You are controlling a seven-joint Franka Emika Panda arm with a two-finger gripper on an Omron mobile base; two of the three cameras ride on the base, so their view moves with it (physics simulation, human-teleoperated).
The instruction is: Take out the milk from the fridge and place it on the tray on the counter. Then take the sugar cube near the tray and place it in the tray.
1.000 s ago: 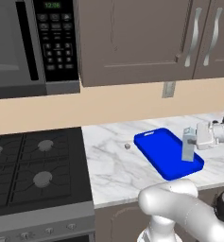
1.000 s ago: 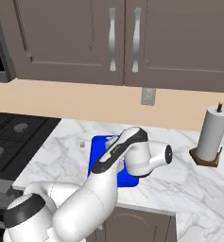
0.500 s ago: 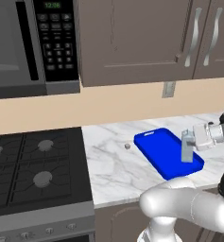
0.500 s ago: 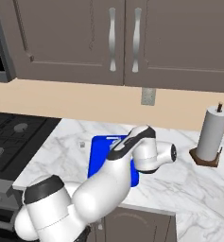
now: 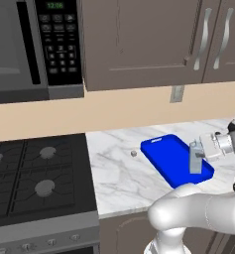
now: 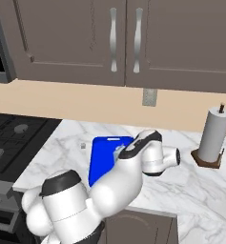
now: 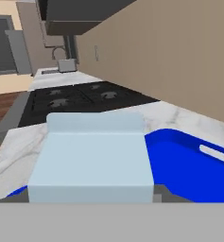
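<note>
Gripper [image 5: 200, 155] clamped on milk [image 5: 195, 158] over tray [image 5: 173, 158]; cube [image 5: 134, 154] on worktop [image 5: 120, 171], towel roll [image 6: 213, 135] visible from right base.

Dark grey-brown wall cabinets [image 5: 139, 39] with long metal handles hang over a beige wall bearing a grey outlet [image 5: 177, 94]. A grey microwave [image 5: 34, 44] sits above the black gas stovetop [image 5: 34, 178]. A paper-towel roll [image 6: 213, 136] stands upright on its wooden stand.

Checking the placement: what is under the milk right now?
The tray lies under the milk, its blue showing around the carton. Whether the carton's base touches the tray cannot be seen.
</note>
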